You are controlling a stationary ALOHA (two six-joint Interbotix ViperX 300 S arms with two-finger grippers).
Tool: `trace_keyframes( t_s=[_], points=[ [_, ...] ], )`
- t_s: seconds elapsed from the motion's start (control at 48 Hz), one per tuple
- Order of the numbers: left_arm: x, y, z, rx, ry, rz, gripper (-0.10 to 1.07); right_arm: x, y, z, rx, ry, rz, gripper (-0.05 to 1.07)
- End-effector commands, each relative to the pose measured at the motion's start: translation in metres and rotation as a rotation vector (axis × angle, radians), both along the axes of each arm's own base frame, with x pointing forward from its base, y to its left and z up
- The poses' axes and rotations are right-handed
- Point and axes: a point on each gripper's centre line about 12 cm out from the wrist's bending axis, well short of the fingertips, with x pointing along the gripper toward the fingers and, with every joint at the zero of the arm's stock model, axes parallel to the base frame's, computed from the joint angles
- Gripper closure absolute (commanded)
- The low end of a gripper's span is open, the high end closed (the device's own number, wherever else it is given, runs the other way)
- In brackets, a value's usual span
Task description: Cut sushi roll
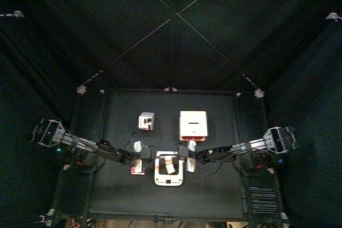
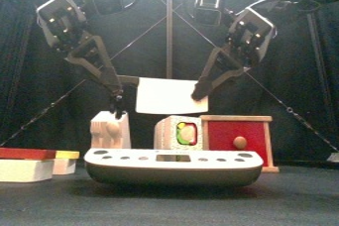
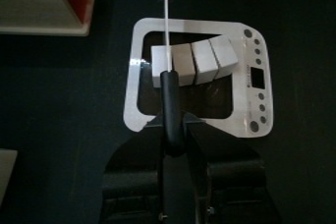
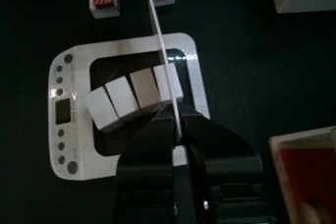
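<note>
Left gripper [image 1: 134,158] and right gripper [image 1: 198,158] reach in from opposite sides over the one white kitchen scale, which lies near the table's [image 1: 120,187] front edge with open room toward both side edges. Front view: both forearms slope down and inward, tips above the scale. Left wrist view: jaws pinched together over the sushi roll [image 3: 201,59] (four pale pieces, touching) at the scale's middle. Right wrist view: jaws likewise closed.

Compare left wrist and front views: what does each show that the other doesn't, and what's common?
Left wrist only: the white kitchen scale from above, with the sushi roll lying on it as pale segments side by side. Front only: the right gripper and a white rectangle between the two grippers; the scale shows edge-on. Both: the scale and the left gripper.
</note>
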Motion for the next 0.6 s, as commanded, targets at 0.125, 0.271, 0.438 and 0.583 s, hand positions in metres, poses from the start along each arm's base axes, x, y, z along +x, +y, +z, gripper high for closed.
trace_keyframes(
  t_s=[0.125, 0.271, 0.438, 0.583],
  points=[
    [0.003, -0.006, -0.005, -0.009, 0.012, -0.014, 0.56, 0.000, 0.000, 0.001, 0.004, -0.001, -0.008, 0.83],
    [0.003, -0.007, -0.010, -0.018, 0.030, -0.005, 0.56, 0.000, 0.000, 0.001, 0.006, -0.001, -0.009, 0.83],
    [0.002, -0.007, -0.013, -0.027, 0.039, 0.002, 0.56, 0.000, 0.000, 0.000, 0.006, 0.004, -0.011, 0.83],
    [0.002, -0.007, -0.013, -0.029, 0.040, 0.005, 0.56, 0.000, 0.000, -0.003, 0.006, 0.012, -0.011, 0.83]
  ],
)
